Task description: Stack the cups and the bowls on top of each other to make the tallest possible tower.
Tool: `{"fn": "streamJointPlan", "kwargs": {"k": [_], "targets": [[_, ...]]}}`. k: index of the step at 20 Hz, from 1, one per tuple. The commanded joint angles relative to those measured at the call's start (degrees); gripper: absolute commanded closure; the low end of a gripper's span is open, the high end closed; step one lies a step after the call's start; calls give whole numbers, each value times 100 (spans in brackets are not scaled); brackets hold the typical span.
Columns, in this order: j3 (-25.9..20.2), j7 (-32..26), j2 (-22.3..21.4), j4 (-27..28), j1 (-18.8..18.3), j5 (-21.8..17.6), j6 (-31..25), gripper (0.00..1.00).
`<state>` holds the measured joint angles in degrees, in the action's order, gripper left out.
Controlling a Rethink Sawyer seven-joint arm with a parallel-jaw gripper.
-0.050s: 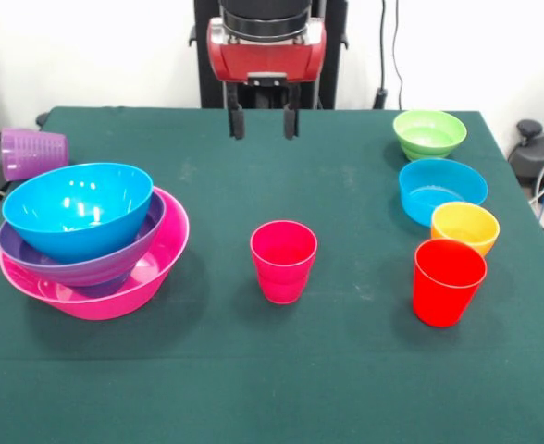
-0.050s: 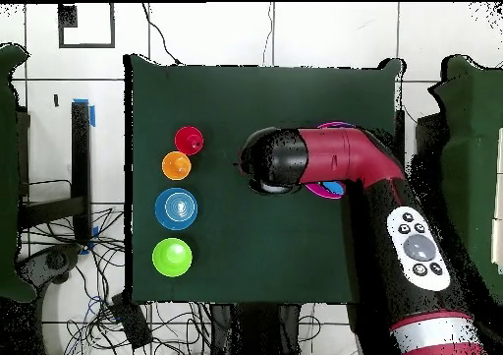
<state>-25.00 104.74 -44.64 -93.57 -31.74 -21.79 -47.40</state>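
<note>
In the front view, the tower (image 1: 92, 245) stands at the left of the frame: the pink bowl (image 1: 166, 254) at the base, the purple bowl (image 1: 115, 264) in it, the blue bowl (image 1: 78, 208) on top. The magenta cup (image 1: 283, 260) waits in the middle of the bench (image 1: 272, 388), the red cup (image 1: 449, 281), orange cup (image 1: 464, 226), cyan bowl (image 1: 441, 190) and green bowl (image 1: 428, 133) at the right. The purple cup (image 1: 33, 153) lies tipped at the upper left. The tool (image 1: 264, 121) hangs at top centre, its fingers spread and empty.

In the overhead view, the arm (image 2: 339, 164) covers the centre, and the loose pieces make a column at the left. I judge three of the pieces stacked; most work remains.
</note>
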Motion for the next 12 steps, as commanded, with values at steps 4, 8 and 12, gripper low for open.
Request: {"fn": "streamJointPlan", "kwargs": {"k": [4, 8, 12], "targets": [[442, 1103, 499, -291, 369, 63, 665, 0], [624, 1209, 662, -175, 518, -26, 814, 0], [740, 1158, 788, -71, 621, 12, 943, 0]]}}
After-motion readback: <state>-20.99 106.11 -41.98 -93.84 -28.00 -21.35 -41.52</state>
